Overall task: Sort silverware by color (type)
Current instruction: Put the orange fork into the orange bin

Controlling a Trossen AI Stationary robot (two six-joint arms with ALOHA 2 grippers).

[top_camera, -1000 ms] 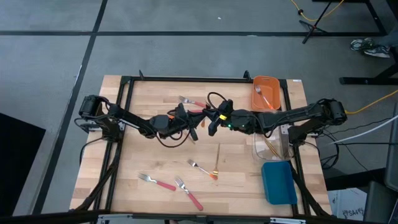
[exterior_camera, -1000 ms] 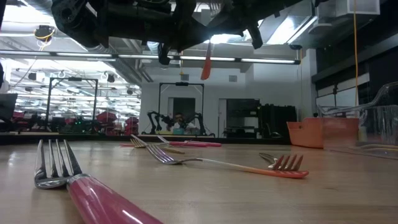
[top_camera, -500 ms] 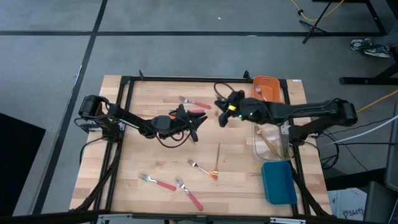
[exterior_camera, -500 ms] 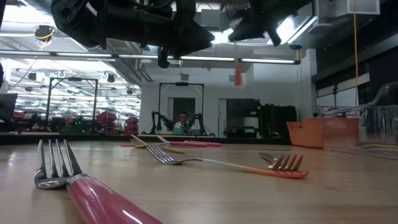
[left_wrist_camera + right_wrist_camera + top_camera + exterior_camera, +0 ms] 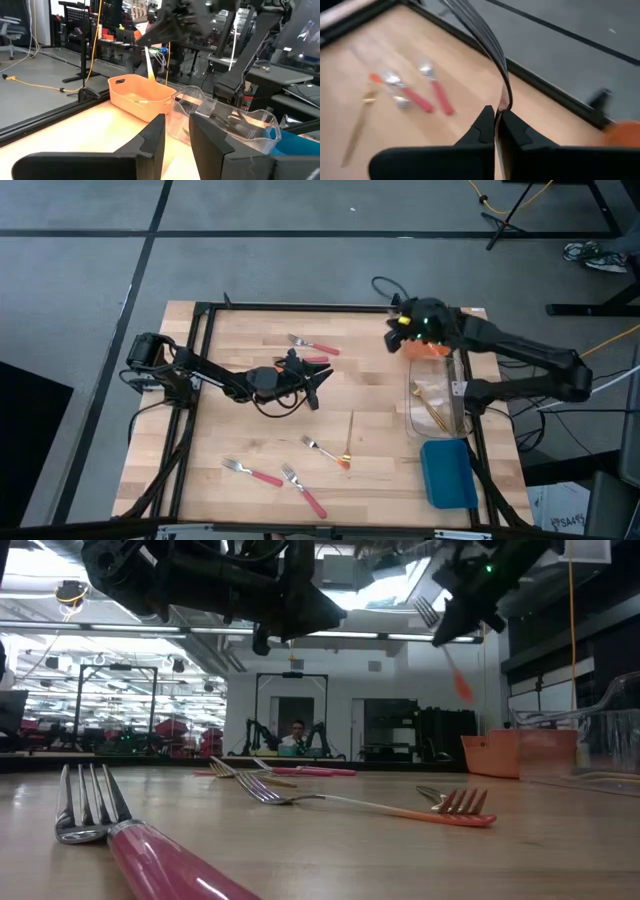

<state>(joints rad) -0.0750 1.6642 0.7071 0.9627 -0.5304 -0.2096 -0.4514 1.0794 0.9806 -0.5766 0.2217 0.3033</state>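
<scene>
Wooden table (image 5: pixel 250 330); fork (image 5: pixel 492 50) handle hidden in right hand (image 5: pixel 496 120)

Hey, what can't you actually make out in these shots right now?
- High view: the right gripper hides the fork it carries.
- High view: what lies in the orange rectangular bin is covered by that arm.
- Right wrist view: the silver fork is blurred, its handle hidden between the fingers.
- Left wrist view: the clear plastic bin's contents blur.

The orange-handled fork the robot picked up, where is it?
The right gripper holds that fork in the air beside the orange bin, at the table's far right.
</scene>
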